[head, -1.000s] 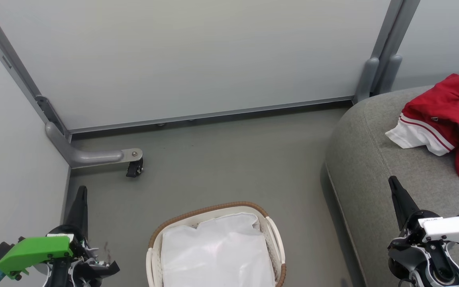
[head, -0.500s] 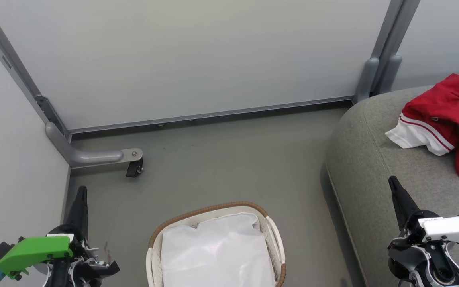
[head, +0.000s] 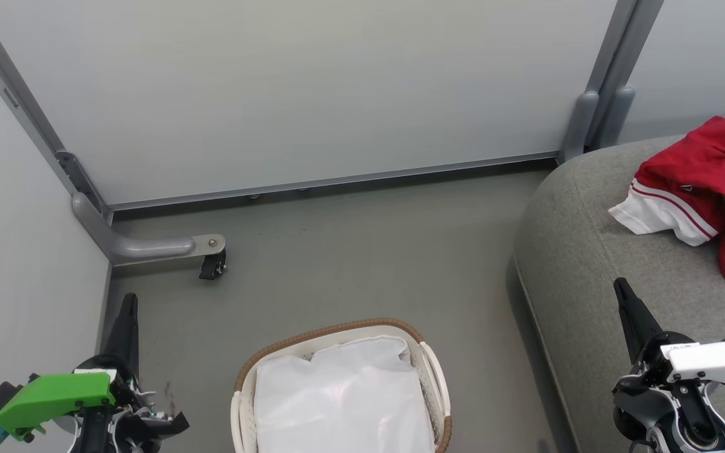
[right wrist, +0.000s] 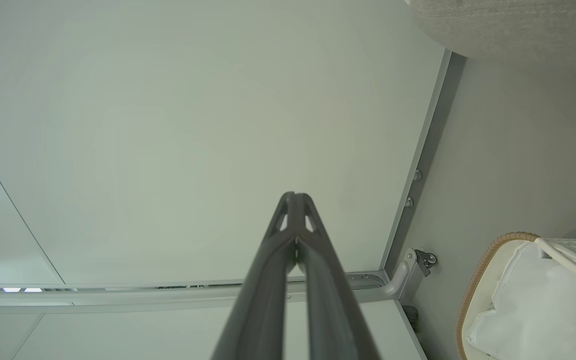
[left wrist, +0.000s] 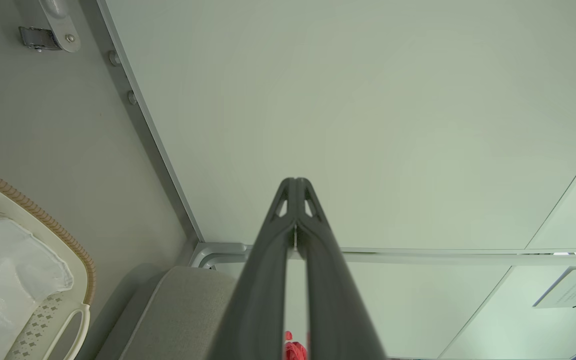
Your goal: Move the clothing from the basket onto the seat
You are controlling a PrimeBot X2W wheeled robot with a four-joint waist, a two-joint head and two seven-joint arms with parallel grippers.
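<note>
Red clothing with white striped trim lies bunched on the grey seat at the right. The white basket with a brown woven rim stands on the floor at bottom centre, and I see just its white liner inside. My left gripper is shut and empty at the lower left, beside the basket. Over the seat's near edge, my right gripper is shut and empty too. The wrist views show each gripper with tips pressed together against a pale wall; a scrap of red clothing shows between the left fingers' bases.
Pale partition panels close off the back and left. A grey panel foot with a black caster juts onto the floor at the left. Grey floor lies between the panels, basket and seat.
</note>
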